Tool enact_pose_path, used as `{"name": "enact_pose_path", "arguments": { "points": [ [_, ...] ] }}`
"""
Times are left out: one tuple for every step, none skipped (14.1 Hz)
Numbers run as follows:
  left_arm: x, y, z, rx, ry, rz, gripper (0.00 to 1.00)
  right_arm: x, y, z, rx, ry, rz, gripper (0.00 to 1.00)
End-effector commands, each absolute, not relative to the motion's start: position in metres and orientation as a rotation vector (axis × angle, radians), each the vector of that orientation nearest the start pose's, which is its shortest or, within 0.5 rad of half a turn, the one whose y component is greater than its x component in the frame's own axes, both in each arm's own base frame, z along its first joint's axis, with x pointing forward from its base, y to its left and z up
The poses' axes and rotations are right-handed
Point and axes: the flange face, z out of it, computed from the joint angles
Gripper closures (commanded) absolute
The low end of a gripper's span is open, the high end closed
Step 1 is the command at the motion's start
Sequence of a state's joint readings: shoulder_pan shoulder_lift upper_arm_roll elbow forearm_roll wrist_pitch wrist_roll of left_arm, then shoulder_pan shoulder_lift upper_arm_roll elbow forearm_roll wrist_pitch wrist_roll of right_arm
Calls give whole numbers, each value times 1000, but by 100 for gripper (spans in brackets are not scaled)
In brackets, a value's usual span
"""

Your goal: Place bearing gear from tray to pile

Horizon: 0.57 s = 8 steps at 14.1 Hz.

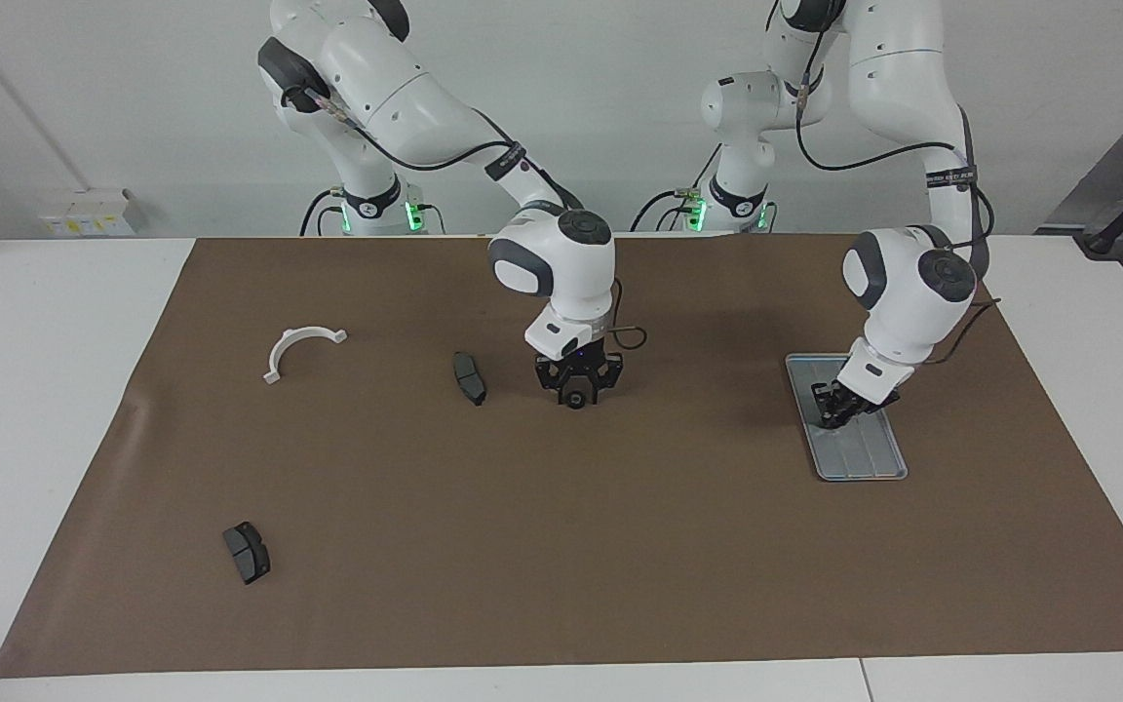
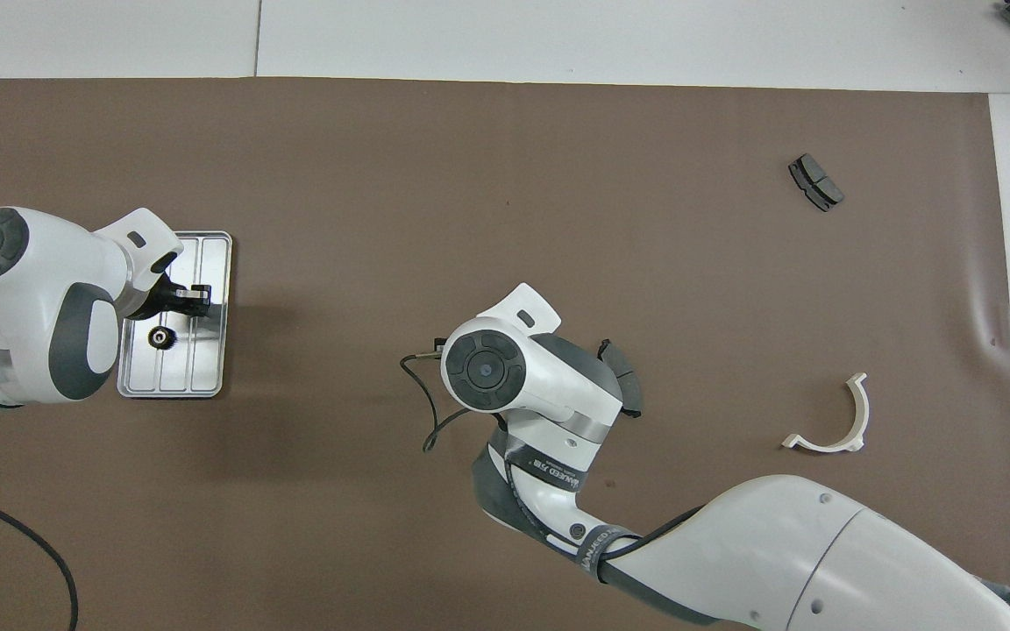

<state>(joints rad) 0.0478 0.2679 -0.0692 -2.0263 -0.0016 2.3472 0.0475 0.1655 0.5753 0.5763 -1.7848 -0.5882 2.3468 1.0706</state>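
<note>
A small black bearing gear [image 1: 576,399] lies on the brown mat mid-table, beside a dark brake pad [image 1: 470,377]. My right gripper [image 1: 576,393] stands down over this gear with its fingers closed in on both sides of it; the overhead view hides both under the wrist. The silver tray [image 1: 864,458] sits toward the left arm's end. My left gripper [image 2: 196,298] is closed on something, low over the tray [image 2: 207,254], with a second gear [image 2: 159,337] lying on the tray beside it, apart from the fingertips. The pile's white bracket [image 1: 300,349] and another brake pad [image 1: 247,552] lie scattered toward the right arm's end.
The brown mat [image 1: 620,546] covers most of the white table. A thin black cable [image 2: 424,412] loops from the right wrist just above the mat. The right arm's forearm [image 2: 777,543] stretches over the mat's near part.
</note>
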Motion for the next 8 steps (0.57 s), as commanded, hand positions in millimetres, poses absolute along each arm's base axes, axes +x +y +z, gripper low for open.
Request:
{"name": "enact_pose_path", "arguments": {
  "points": [
    [612,-19,353,-3165,97,-55,100,520,415,278,-3085,50,-308,41],
    [615,-30,362,-3167,69,-44,100,520,415,279,-3084,53,-310,41],
    [615,-47,367,-3171,14,-37,100,520,414,278,-3088,52,-308,41],
    [614,-67,369,-3171,-40,-40,100,520,414,278,-3089,52,-307,46],
    [612,-88,370,-3172,-96,-44,100,519,415,278,-3093,51,-304,50],
    [610,-101,370,-3171,-135,-43,100,519,413,277,-3097,52,-301,51],
    [609,-107,370,-3170,-157,-42,100,519,413,277,-3098,48,-302,60],
    [608,-113,370,-3171,-158,-41,100,519,414,277,-3097,43,-303,77]
  ]
}}
